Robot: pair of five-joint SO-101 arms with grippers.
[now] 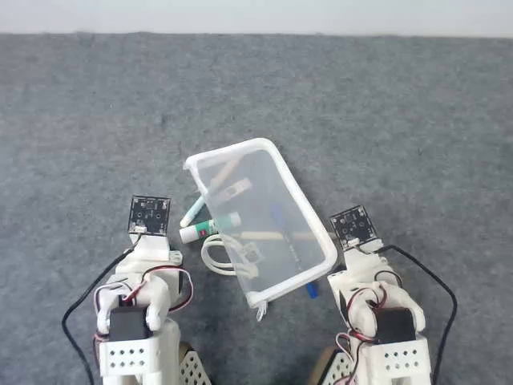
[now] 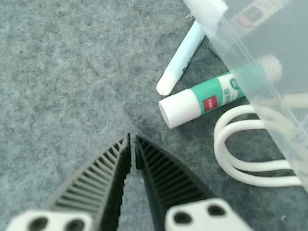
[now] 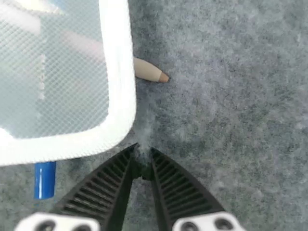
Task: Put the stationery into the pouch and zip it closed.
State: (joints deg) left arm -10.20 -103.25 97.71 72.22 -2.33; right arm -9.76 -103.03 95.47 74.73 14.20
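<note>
Mat (image 1: 88, 112): L pincer (image 2: 133, 139), R pincer (image 3: 143, 150) closed

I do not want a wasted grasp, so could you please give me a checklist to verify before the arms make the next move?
1. Left end effector empty: ok, shut on nothing above the grey mat.
2. Right end effector empty: ok, shut on nothing beside a corner of the pouch.
3. Fingers open for a grasp: not ok, both are shut.
4. Glue stick reachable: ok, its white end lies bare beside the pouch.
5. Stationery fully inside the pouch: not ok; the glue stick, pale pen, white loop, pencil tip and blue pen stick out past its edge.
6. Zipper open: cannot tell.
</note>
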